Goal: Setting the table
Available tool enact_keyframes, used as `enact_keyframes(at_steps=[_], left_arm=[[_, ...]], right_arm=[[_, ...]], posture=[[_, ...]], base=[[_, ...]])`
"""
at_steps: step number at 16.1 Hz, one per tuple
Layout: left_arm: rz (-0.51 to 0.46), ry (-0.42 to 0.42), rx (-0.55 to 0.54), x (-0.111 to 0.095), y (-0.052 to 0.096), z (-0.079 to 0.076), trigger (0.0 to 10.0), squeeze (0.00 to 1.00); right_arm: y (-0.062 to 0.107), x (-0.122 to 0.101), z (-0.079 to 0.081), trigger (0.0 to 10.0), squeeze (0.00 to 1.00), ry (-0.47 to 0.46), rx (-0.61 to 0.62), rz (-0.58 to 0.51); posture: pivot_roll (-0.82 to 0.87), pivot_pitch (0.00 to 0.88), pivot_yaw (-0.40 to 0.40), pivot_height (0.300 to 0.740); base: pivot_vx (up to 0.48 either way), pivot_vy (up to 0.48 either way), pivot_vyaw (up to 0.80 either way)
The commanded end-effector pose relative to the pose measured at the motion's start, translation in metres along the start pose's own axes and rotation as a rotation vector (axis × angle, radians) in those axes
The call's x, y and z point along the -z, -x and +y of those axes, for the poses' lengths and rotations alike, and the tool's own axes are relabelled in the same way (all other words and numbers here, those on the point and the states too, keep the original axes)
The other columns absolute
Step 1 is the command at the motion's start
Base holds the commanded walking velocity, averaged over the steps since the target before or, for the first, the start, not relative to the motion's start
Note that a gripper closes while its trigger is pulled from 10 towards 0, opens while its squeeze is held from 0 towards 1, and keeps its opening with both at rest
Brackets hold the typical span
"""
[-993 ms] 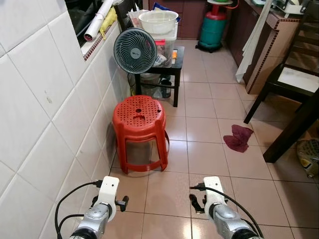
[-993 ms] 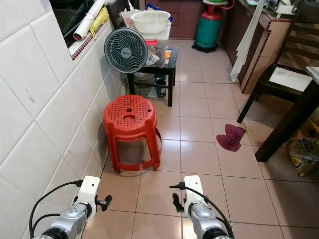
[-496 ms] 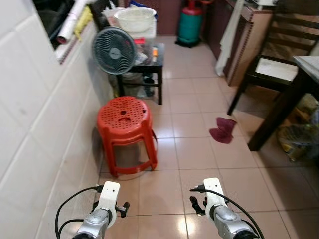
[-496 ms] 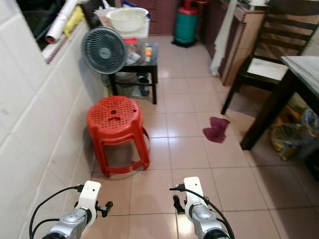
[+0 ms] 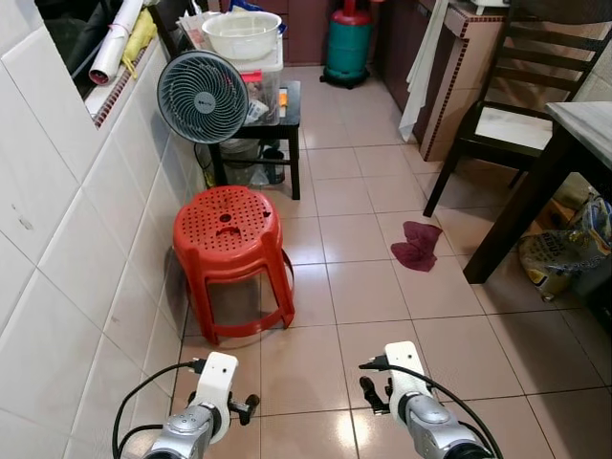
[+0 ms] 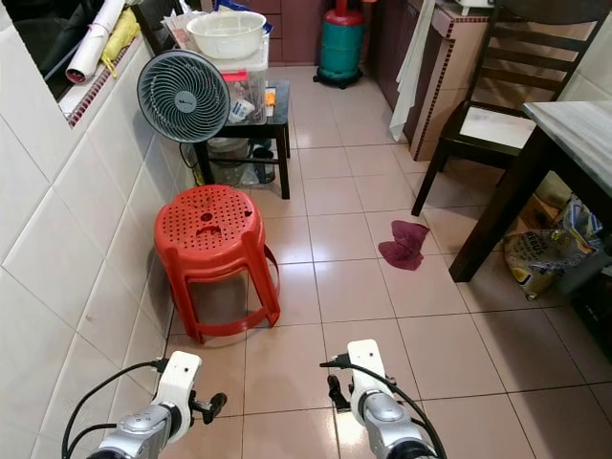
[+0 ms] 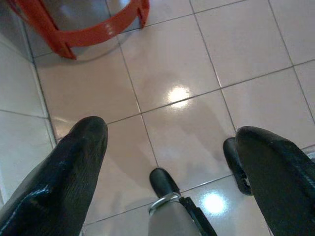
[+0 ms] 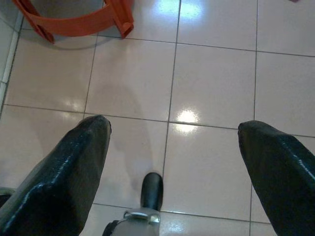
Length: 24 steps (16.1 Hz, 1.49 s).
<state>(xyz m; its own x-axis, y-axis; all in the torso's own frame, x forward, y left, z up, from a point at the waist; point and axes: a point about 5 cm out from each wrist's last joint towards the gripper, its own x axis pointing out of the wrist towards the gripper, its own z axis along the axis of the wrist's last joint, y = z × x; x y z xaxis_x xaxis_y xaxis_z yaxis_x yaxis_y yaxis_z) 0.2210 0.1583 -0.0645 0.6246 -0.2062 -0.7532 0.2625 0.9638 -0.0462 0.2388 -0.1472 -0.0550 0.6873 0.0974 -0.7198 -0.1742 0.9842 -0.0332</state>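
Dining table, dark-legged with a pale top: ahead of the right gripper and well off to its right, at the edge of the head views. A dark wooden chair stands just beyond it, seat toward the table. On the floor beside the table leg lies a printed bag; a crumpled maroon cloth lies on the tiles between the table leg and the stool.

Left gripper: held low over the floor tiles, fingers spread wide, nothing between them. Right gripper: likewise low over the tiles, fingers wide apart and empty. The two grippers hang side by side, apart from each other.

Red perforated plastic stool: ahead of the left gripper, close to the white-tiled wall; its lower rung appears at the far edge of both wrist views.

Round grey fan: farther ahead, beyond the stool, set before a small black side table. That table carries a clear container topped by a white bowl.

Green gas cylinder: farthest ahead, at the end of the passage. A white cloth hangs from the tiled counter to its right.
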Motion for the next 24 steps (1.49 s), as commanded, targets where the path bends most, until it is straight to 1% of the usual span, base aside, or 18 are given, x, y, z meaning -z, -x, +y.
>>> enact_keyframes(at_steps=[1,3,7,11,22,24], left_arm=[[-0.004,-0.017,0.015,-0.002,0.000,-0.001,10.0,0.00],[0.000,-0.026,0.020,-0.002,0.000,-0.001,10.0,0.00],[0.010,-0.041,0.030,0.002,0.000,-0.003,10.0,0.00],[0.004,-0.066,0.032,0.002,0.000,-0.003,10.0,0.00],[0.029,-0.096,0.039,0.008,0.001,-0.005,10.0,0.00],[0.033,-0.105,0.036,0.009,0.001,-0.004,10.0,0.00]], right_arm=[[0.000,0.000,-0.001,10.0,0.00,0.012,0.000,-0.008],[0.000,0.000,-0.001,10.0,0.00,0.015,0.000,-0.008],[0.000,0.000,-0.001,10.0,0.00,0.022,0.001,-0.008],[0.001,0.001,-0.001,10.0,0.00,0.024,0.000,-0.008],[0.001,0.004,-0.002,10.0,0.00,0.025,0.000,0.002],[0.002,0.006,-0.001,10.0,0.00,0.029,-0.001,0.011]], posture=[[-0.17,0.000,0.023,0.740],[-0.17,0.000,0.023,0.740],[-0.18,0.000,0.020,0.740],[-0.18,0.000,0.021,0.740],[-0.18,0.000,0.024,0.740],[-0.17,0.000,0.024,0.740]], base=[[0.000,0.000,-0.76],[0.000,0.000,-0.75],[0.247,0.000,-0.75],[0.278,0.000,-0.75],[0.300,0.000,-0.75],[0.000,0.000,-0.74]])
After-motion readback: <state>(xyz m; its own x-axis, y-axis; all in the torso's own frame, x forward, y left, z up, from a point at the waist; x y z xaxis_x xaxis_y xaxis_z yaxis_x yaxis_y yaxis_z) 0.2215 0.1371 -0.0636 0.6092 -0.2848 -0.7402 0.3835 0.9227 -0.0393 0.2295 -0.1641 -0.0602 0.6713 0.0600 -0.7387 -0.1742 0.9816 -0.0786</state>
